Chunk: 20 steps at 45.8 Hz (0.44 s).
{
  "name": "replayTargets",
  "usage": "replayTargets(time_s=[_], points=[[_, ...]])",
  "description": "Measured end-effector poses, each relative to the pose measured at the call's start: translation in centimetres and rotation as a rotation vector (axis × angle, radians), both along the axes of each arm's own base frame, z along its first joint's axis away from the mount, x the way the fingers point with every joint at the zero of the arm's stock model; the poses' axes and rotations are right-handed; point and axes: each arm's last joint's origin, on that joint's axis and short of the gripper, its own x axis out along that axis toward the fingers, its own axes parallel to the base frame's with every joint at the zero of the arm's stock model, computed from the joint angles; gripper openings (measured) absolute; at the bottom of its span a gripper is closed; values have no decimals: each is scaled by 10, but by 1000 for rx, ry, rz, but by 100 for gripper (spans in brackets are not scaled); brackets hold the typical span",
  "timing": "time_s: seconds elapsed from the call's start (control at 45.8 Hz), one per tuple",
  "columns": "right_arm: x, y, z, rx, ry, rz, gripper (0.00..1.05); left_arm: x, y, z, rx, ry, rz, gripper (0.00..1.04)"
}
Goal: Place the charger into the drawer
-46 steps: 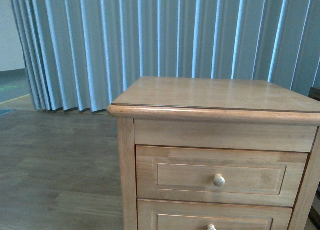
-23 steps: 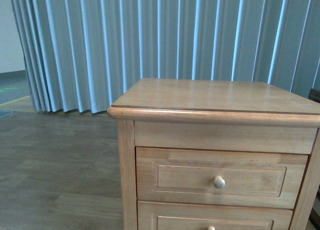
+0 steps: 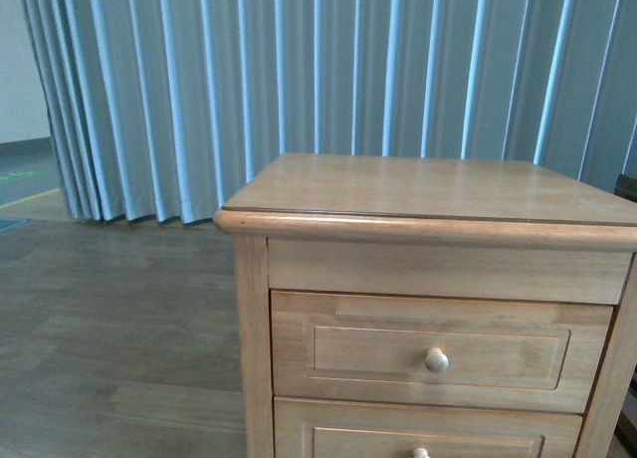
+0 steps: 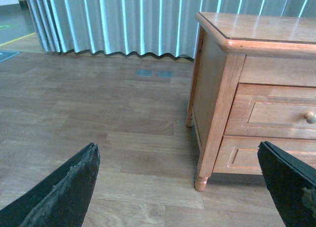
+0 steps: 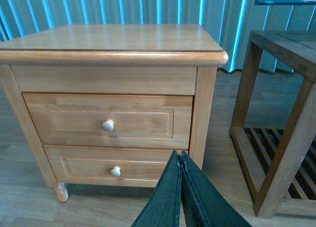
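1. Curtain (image 3: 299, 80): blue-grey pleats across the far side of the room, behind everything else.
2. Floor (image 4: 98, 138): wood-look planks, bare where seen.
3. Cabinet (image 3: 428, 194): light-brown wood, standing in front of the curtain; nothing rests on the visible part of its top.
4. Rack (image 5: 276, 113): darker slatted wooden frame just to the right of the cabinet, seen mainly in the right wrist view.
5. Drawer (image 3: 438, 348): the upper of two, fully closed, panel front flush with the frame.
6. Lower drawer (image 5: 116, 163): beneath it, also closed; not the target.
7. Left gripper (image 4: 187, 187): jaws wide apart, empty, low and to the left of the cabinet.
8. Right gripper (image 5: 180, 187): jaws pressed together, nothing between them, facing the drawer fronts, well apart from them.
9. Knob (image 3: 436, 359): round, pale, centred on the drawer.
10. Charger: not seen in any view; its place cannot be told.
11. Step in hand, as judged: opening the drawer. The right gripper should part its jaws, straddle the knob squarely, clamp, and pull straight out toward the robot, without twisting.
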Motion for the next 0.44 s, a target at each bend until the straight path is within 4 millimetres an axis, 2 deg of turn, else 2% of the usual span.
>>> replayTargets(time_s=[0.109,0.131,0.262,0.371,0.437], points=[[0,0,0,0,0,0,2,0,0,0,0,0,0,99],[0,0,0,-1,0,0,5,0,0,0,0,0,0,99],[0,0,0,-1,0,0,35,0,0,0,0,0,0,99],[0,0,0,-2,0,0,50,0,0,0,0,0,0,99],[0,0,0,-1,0,0,66,0,0,0,0,0,0,99]])
